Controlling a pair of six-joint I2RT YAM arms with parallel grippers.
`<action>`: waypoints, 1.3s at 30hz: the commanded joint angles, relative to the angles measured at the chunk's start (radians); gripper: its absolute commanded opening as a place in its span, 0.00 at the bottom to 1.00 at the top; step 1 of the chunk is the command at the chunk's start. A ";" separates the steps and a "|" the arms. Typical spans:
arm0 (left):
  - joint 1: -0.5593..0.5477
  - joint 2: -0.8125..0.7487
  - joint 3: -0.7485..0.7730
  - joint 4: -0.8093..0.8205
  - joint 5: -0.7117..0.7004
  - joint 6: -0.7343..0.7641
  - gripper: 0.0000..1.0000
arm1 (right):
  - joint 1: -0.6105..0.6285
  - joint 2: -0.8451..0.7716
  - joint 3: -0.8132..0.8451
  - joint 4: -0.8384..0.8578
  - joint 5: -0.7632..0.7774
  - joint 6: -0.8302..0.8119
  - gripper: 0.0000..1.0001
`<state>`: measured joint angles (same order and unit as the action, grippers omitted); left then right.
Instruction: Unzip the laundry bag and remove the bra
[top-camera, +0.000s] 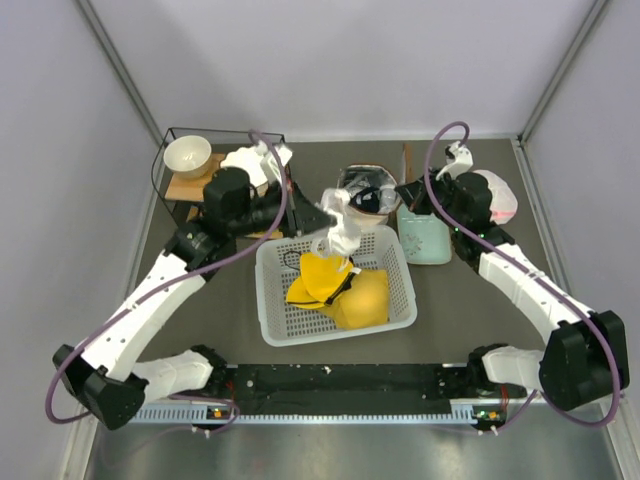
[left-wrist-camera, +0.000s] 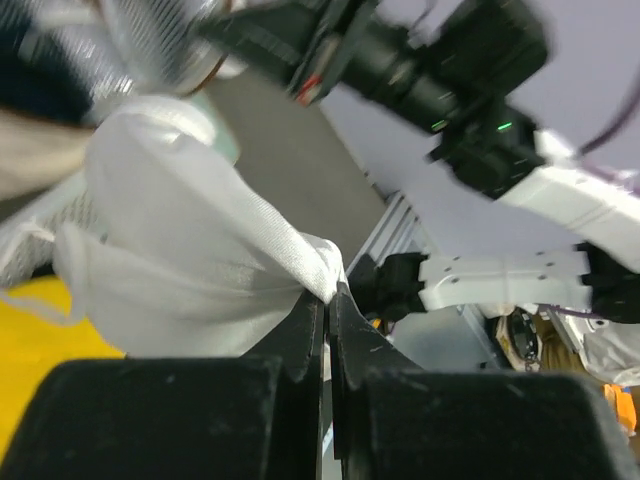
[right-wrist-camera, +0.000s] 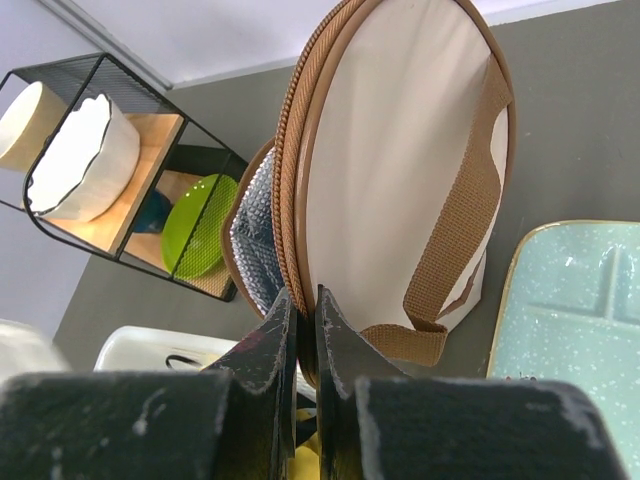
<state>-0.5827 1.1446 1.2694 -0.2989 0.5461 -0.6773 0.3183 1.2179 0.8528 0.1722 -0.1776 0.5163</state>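
Observation:
The cream laundry bag (top-camera: 365, 190) stands open behind the white basket. Its round lid (right-wrist-camera: 400, 150) with brown strap and trim is lifted, showing silver quilted lining (right-wrist-camera: 255, 235). My right gripper (right-wrist-camera: 303, 300) is shut on the lid's brown trim and also shows in the top view (top-camera: 392, 195). A dark shape (top-camera: 370, 200) lies inside the bag; I cannot tell if it is the bra. My left gripper (left-wrist-camera: 328, 295) is shut on a white cloth (left-wrist-camera: 200, 250). In the top view it (top-camera: 322, 214) holds the cloth (top-camera: 342, 236) above the basket's far edge.
The white lattice basket (top-camera: 270, 300) holds a yellow padded garment (top-camera: 350, 295). A mint tray (top-camera: 425, 240) lies right of the bag. A wire shelf (top-camera: 170, 165) with bowls stands at the back left. A pink-white object (top-camera: 500, 195) sits at the back right.

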 joint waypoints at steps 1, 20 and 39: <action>0.001 -0.090 -0.195 -0.017 -0.041 0.010 0.00 | -0.004 -0.001 0.054 0.033 -0.006 -0.010 0.00; 0.030 -0.237 -0.406 -0.351 -0.244 0.084 0.19 | -0.004 0.003 0.071 0.015 -0.031 -0.007 0.00; 0.027 0.335 0.252 -0.117 -0.213 0.186 0.79 | -0.002 -0.012 0.086 0.007 -0.057 0.007 0.00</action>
<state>-0.5552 1.3033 1.3613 -0.5529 0.2718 -0.5064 0.3183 1.2224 0.8730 0.1555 -0.2092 0.5171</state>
